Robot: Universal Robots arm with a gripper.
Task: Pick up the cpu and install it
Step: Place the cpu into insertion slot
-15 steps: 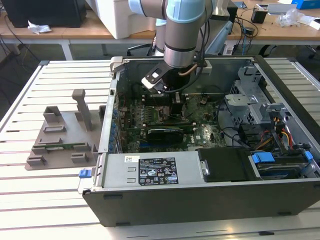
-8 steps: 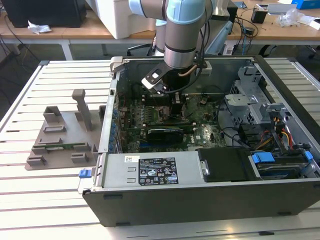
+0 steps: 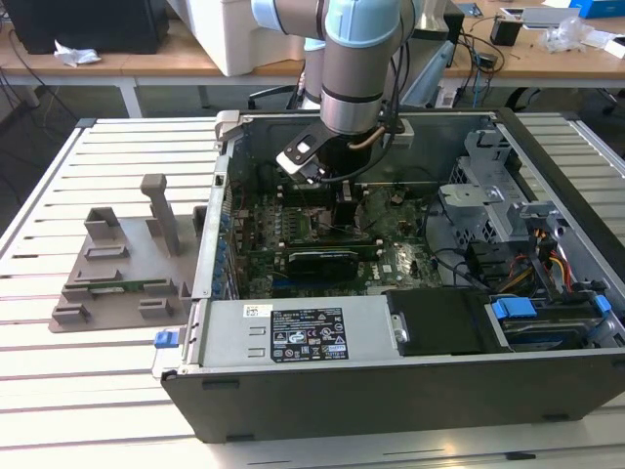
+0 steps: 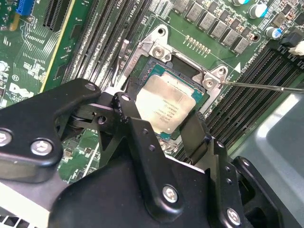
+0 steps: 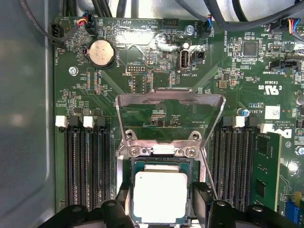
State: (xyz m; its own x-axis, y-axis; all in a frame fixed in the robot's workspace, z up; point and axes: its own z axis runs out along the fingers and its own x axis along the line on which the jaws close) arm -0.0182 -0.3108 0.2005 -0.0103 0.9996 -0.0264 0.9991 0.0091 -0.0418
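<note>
The cpu [image 5: 159, 195] is a flat square chip with a shiny silver top, lying level in the socket [image 5: 164, 164] on the green motherboard [image 5: 142, 61]; it appears in both wrist views [image 4: 166, 102]. My gripper [image 5: 160, 206] sits straight over it, one black finger [image 5: 124, 202] beside each of two opposite edges, not yet shut on the chip [image 4: 161, 118]. The metal load plate [image 5: 171, 97] stands swung open beyond the socket, and its thin lever [image 4: 261, 87] sticks out sideways. In the exterior view my gripper [image 3: 335, 181] is low inside the open computer case [image 3: 391, 381].
Black memory slots [image 5: 88, 161] run along both sides of the socket. An expansion card [image 3: 317, 259] lies across the board, with the power supply [image 3: 293, 332] and drive cage [image 3: 488, 195] around it. A grey fixture [image 3: 122, 264] stands on the slatted table at the exterior view's left.
</note>
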